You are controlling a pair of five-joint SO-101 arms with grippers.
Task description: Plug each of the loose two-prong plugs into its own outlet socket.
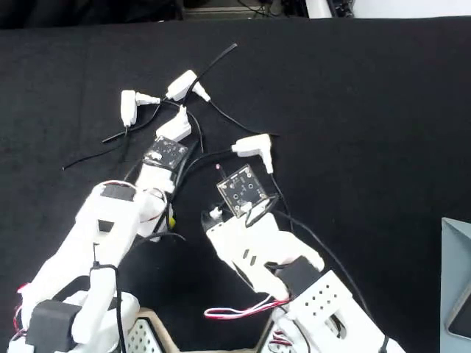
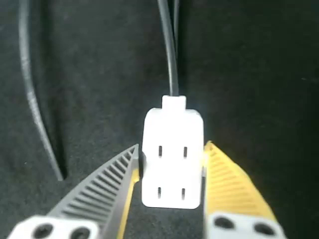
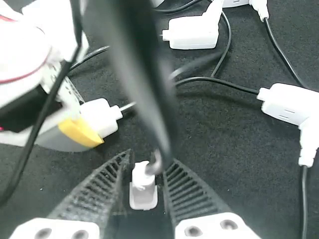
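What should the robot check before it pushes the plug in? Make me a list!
1. Left gripper holds the outlet socket firmly: not ok, its part-open fingers are only around it.
2. Socket slots uncovered: ok, all four show.
3. Right gripper holds the plug: ok.
4. Which way the plug points: cannot tell.
5. Plug lined up with the socket: not ok, they are apart in the high view.
6. Cable out of the way: not ok, a black cable crosses the right wrist view.
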